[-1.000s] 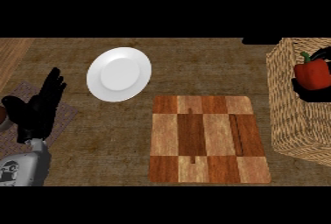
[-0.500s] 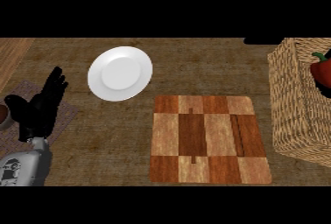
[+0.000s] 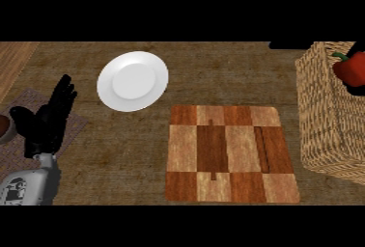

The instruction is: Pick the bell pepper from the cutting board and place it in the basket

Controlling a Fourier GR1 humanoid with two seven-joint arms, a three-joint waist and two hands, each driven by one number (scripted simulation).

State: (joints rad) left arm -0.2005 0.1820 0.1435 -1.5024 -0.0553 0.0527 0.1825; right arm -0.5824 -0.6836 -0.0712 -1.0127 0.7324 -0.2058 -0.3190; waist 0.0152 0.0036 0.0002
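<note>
Bell pepper [image 3: 349, 73] was held in the right hand over the wicker basket [image 3: 328, 130]; any withdrawal should clear its rim. Left hand [image 3: 43, 128] rested well apart, fingers straight

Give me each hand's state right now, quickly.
Left hand: open, fingers straight and pointing up, resting at the view's left, holding nothing.
Right hand: partly in view at the view's right edge, holding the bell pepper.
</note>
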